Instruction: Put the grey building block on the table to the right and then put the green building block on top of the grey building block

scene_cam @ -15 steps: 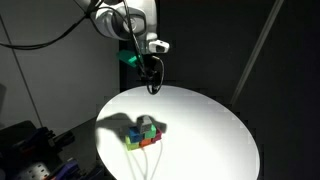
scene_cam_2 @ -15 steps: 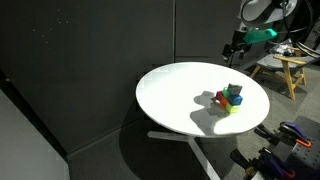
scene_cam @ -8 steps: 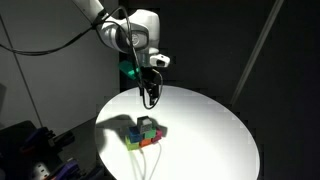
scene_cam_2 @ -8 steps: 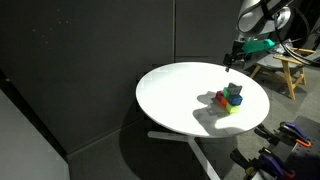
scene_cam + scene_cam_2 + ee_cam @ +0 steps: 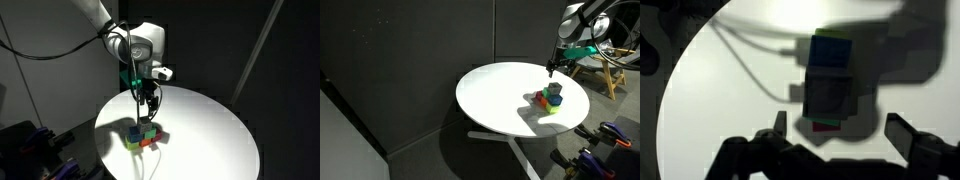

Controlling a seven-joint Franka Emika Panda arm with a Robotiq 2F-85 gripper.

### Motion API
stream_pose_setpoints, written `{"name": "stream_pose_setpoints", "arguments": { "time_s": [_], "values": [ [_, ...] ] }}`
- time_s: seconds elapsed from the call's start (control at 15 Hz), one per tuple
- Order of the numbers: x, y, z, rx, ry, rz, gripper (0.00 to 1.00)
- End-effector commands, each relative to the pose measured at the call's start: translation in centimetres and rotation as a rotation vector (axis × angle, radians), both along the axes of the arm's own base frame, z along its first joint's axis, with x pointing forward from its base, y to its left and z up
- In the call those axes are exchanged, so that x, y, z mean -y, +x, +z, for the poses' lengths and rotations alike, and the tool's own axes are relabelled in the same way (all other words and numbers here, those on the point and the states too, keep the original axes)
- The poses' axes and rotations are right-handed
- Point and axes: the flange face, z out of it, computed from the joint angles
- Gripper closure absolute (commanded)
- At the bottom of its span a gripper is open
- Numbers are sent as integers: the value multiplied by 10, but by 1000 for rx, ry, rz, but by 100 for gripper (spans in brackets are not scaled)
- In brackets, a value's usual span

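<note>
Because the grey building block [image 5: 146, 123] sits high in a tight cluster and not on its own, lifting it cleanly is the delicate part. It lies straight below the pincer [image 5: 148, 104], with a clear gap between them. In the wrist view the grey building block [image 5: 827, 95] shows as a shadowed face centred between the two fingers. A dark blue block [image 5: 830, 52] sits beneath it, jutting out on the far side, and a sliver of a red block [image 5: 824, 126] peeks out on the near side. The green building block [image 5: 153, 131] is in the same cluster, just beneath the grey one. A paler yellow-green block [image 5: 133, 140] lies at the cluster's edge. The pincer is spread to its widest and holds nothing. The white table [image 5: 215, 130] stretches well beyond it on all sides.

The jaws stand much wider than one cube, so a descent that is slightly off could set a finger on the dark blue block or straddle two cubes at once. The close would then drag a neighbour along. A finger catching the pile could also topple it and shove the green building block away, which would complicate the second pick. The heavy shadow over the cluster makes the cube edges hard to judge.
</note>
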Motion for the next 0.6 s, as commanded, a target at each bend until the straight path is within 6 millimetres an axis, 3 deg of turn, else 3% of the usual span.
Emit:
{"name": "stream_pose_setpoints", "arguments": {
  "time_s": [0.0, 0.53],
  "values": [
    [1, 1, -5, -9, 7, -10, 0],
    [-3, 4, -25, -44, -2, 0, 0]
  ]
}}
